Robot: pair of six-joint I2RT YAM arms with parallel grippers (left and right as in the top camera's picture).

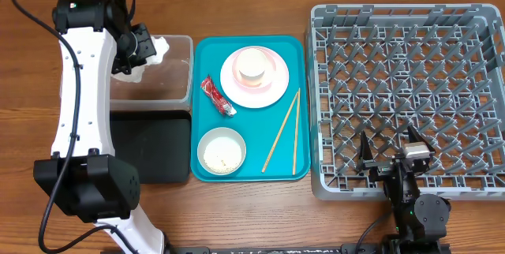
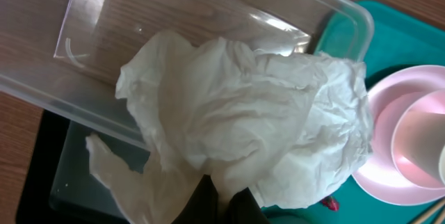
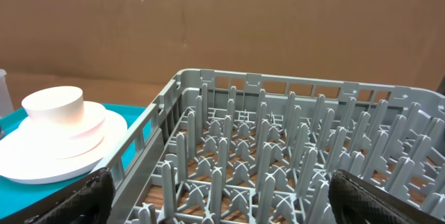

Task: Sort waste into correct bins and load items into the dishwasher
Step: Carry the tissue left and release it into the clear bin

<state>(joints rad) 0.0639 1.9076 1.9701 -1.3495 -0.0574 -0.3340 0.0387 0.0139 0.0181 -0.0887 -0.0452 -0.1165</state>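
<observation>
From above, my left end effector [image 1: 148, 47] is clenched on the one crumpled white paper napkin [image 1: 163, 46]. It hangs over the one clear rectangular plastic tub [image 1: 177, 88], just left of the teal serving tray [image 1: 201, 128]. One shallow black tray [image 1: 150, 147] also sits left of the teal tray.

On the teal tray I count one round pale pink plate [image 1: 272, 88], one small white cup [image 1: 252, 65], one small red snack wrapper [image 1: 217, 96], one white bowl [image 1: 222, 136] with rice [image 1: 221, 156], and two thin wooden chopsticks [image 1: 286, 132]. Right of it is one big grey plastic dish rack [image 1: 402, 49], where my right end effector [image 1: 388, 147] is spread wide and empty.

My left wrist view shows a loose napkin corner past the tub wall. I think I should move over the tub's middle, go low, then let go.

My right wrist view shows pegs, with the plate and cup beyond.
</observation>
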